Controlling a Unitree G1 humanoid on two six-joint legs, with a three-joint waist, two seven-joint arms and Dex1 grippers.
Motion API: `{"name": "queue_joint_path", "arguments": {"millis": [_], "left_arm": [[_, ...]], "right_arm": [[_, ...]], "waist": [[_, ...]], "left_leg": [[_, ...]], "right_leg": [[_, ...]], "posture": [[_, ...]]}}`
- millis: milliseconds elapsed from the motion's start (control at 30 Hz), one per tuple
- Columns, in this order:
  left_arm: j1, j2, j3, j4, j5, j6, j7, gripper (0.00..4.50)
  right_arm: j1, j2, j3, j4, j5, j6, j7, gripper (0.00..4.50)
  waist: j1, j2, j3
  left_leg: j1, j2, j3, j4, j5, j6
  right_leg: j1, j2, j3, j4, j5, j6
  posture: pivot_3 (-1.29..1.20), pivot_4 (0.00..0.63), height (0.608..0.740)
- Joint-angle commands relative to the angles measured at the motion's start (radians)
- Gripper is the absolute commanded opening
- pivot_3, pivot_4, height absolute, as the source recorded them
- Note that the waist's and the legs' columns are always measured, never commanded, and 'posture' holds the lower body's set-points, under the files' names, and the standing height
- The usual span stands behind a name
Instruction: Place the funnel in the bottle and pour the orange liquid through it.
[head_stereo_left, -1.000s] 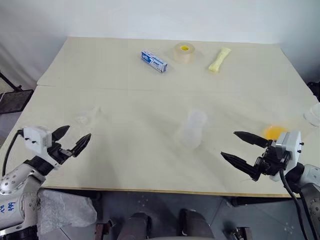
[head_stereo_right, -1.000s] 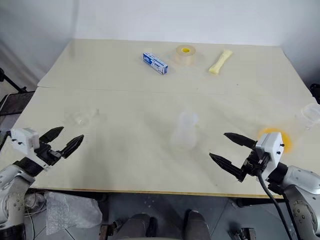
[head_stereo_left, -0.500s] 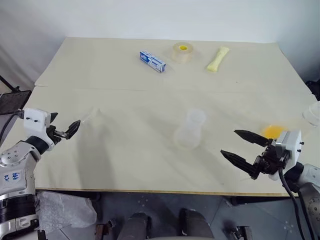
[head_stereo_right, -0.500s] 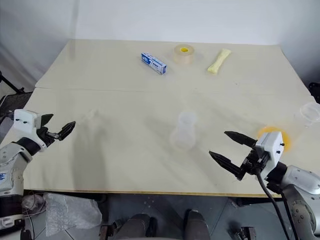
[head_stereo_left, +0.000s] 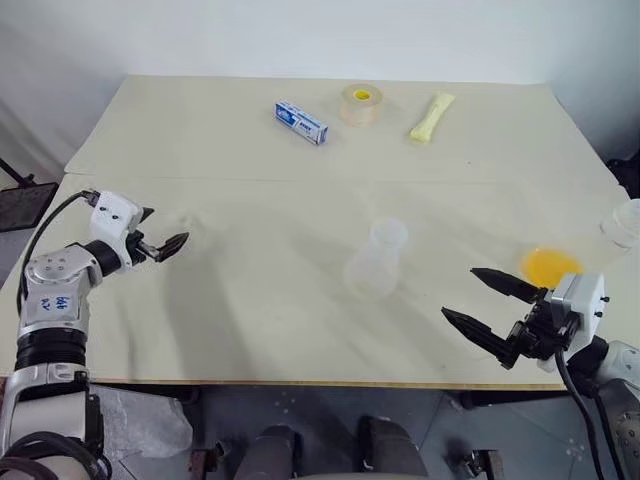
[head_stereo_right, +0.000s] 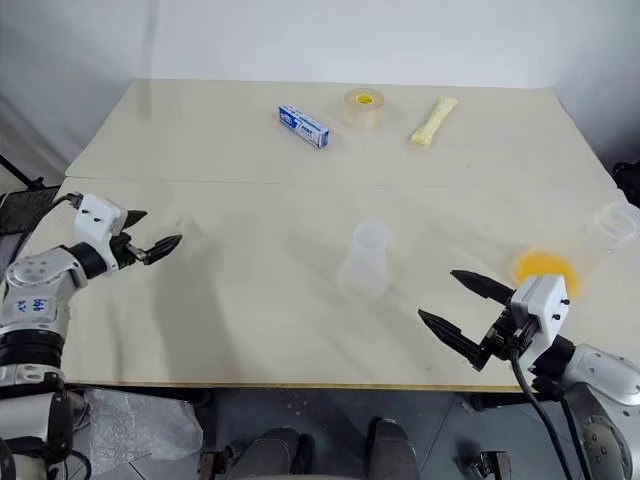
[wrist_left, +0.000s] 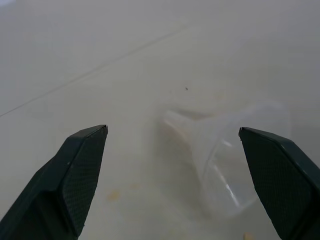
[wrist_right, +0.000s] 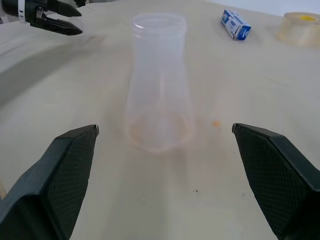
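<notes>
left wrist view: left claw (wrist_left: 172, 175) wide open, empty, funnel (wrist_left: 227, 157) lying on its side between the tips. best to close softly on the cone, then lift.

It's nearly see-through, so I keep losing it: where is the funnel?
The funnel lies on its side on the table's left part, just ahead of the open left gripper, left of the bottle.

Blue box (head_stereo_left: 302, 122), tape roll (head_stereo_left: 361, 104) and yellow packet (head_stereo_left: 431, 116) lie on the table (head_stereo_left: 250, 340).
</notes>
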Motion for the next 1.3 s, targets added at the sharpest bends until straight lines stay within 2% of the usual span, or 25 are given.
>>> {"name": "queue_joint_path", "arguments": {"millis": [33, 300, 767, 1067, 1300], "left_arm": [[-0.05, 0.044, -0.013, 0.052, 0.023, -0.061, -0.034, 4.48], [-0.132, 0.035, -0.043, 0.148, 0.041, -0.119, -0.078, 4.48], [-0.179, 0.047, -0.053, 0.157, 0.037, -0.03, -0.145, 0.08], [-0.179, 0.036, -0.018, 0.031, -0.043, 0.106, -0.232, 0.03], [-0.249, -0.005, 0.042, -0.161, -0.211, 0.393, -0.238, 0.03]], "right_arm": [[0.002, 0.007, -0.021, -0.036, 0.002, -0.024, -0.006, 4.5], [-0.004, 0.01, -0.01, -0.024, -0.011, -0.033, -0.004, 4.5], [-0.031, 0.017, 0.006, -0.013, -0.025, -0.033, -0.015, 4.5], [-0.041, 0.025, 0.017, -0.011, -0.036, -0.038, -0.022, 4.5], [-0.047, 0.025, 0.013, -0.005, -0.041, -0.041, -0.025, 4.5]], "waist": [[0.0, 0.0, 0.0], [0.002, 0.0, 0.0], [0.001, 0.0, 0.0], [0.001, 0.0, 0.0], [0.003, -0.001, 0.0]], "left_leg": [[0.0, 0.0, 0.0, 0.0, 0.0, 0.0], [0.0, -0.001, 0.0, 0.001, 0.0, 0.001], [0.0, -0.001, 0.0, 0.001, 0.0, 0.001], [-0.001, -0.001, -0.001, 0.001, 0.0, 0.001], [-0.001, -0.001, -0.002, 0.002, 0.0, 0.001]], "right_leg": [[0.0, 0.0, 0.0, 0.0, 0.0, 0.0], [0.0, -0.001, 0.0, 0.001, 0.0, 0.0], [0.0, -0.001, 0.0, 0.002, 0.0, 0.0], [0.0, -0.001, 0.0, 0.002, 0.0, 0.0], [0.0, -0.001, 0.0, 0.003, 0.0, 0.0]], "posture": [[0.0, 0.15, 0.74], [0.0, 0.15, 0.74], [0.0, 0.15, 0.74], [0.0, 0.15, 0.74], [0.0, 0.15, 0.74]]}}
